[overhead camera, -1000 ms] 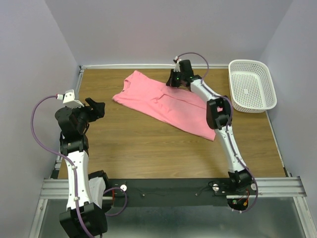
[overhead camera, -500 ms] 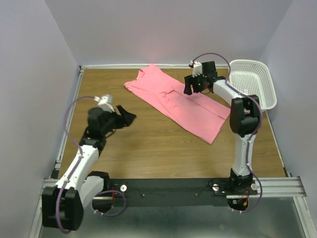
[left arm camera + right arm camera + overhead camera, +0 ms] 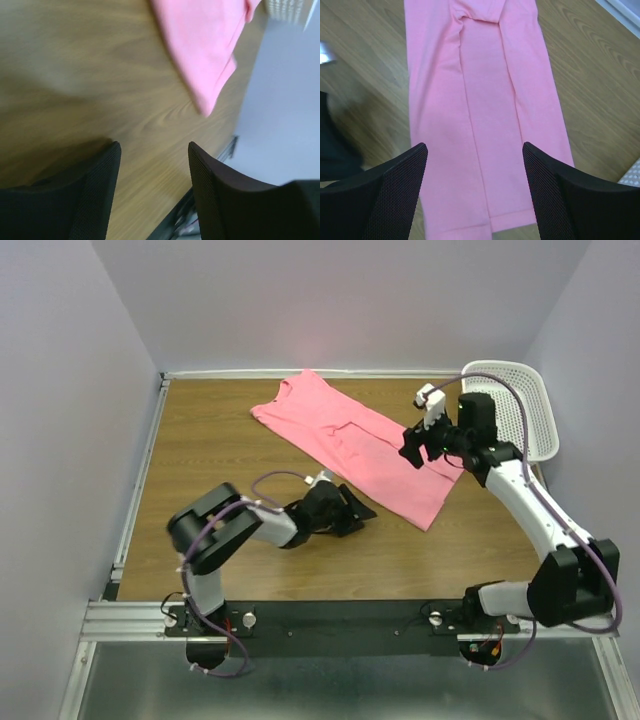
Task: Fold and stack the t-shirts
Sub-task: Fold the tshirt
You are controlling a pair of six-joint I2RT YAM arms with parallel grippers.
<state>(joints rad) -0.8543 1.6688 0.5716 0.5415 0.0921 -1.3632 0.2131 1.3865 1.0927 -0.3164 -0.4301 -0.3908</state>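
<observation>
From above: t-shirt (image 3: 360, 445) folded into a long salmon-pink strip, lying flat and slantwise on the wooden table (image 3: 220, 450), one end toward the far edge, the other toward the near right. Low over bare wood, left gripper (image 3: 355, 512), near the strip's near long edge and apart from it. Above the strip's right side, right gripper (image 3: 412, 450), between the cloth and the white basket (image 3: 505, 368) in the far right corner.

Left wrist: fingers (image 3: 97, 195) spread apart, nothing between them but wood grain. Ahead, a corner of the t-shirt (image 3: 200, 45), well clear of the tips; a sliver of basket (image 3: 287, 7) at top right.

Right wrist: fingers (image 3: 395, 190) spread wide, gripping nothing, hovering over the t-shirt (image 3: 485, 100). Both sides of the cloth folded inward, edges running lengthwise down the middle, stitched hem toward the bottom of the view. Basket corner (image 3: 632, 177) at the lower right edge.
</observation>
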